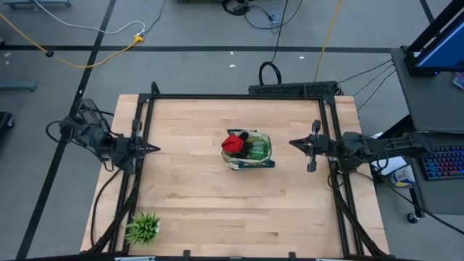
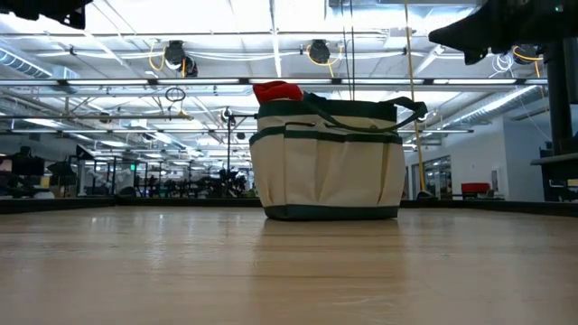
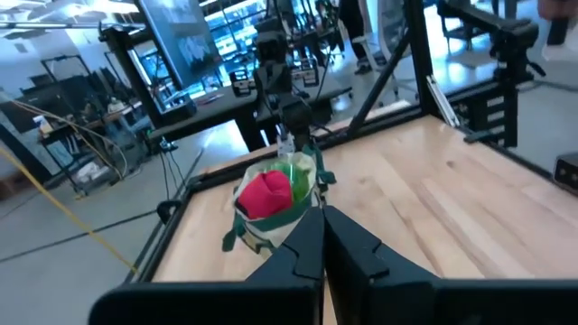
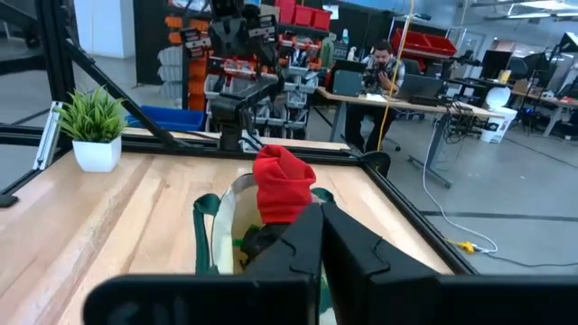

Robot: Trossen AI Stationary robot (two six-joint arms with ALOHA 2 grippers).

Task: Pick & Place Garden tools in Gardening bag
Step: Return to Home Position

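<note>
Gardening bag [image 1: 254, 164], red gloves [image 1: 232, 143] on top, sits btwn left end effector [image 1: 154, 148] & right end effector [image 1: 293, 143], apart from both. Both clenched, empty. Homing: hold level, clear of bag.

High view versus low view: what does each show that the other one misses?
Only the high view shows the small potted green plant at the wooden table's corner. Only the low view shows the outer pockets of the cream canvas bag with dark green trim and the ceiling lights. Both show that bag with the red glove sticking out.
</note>
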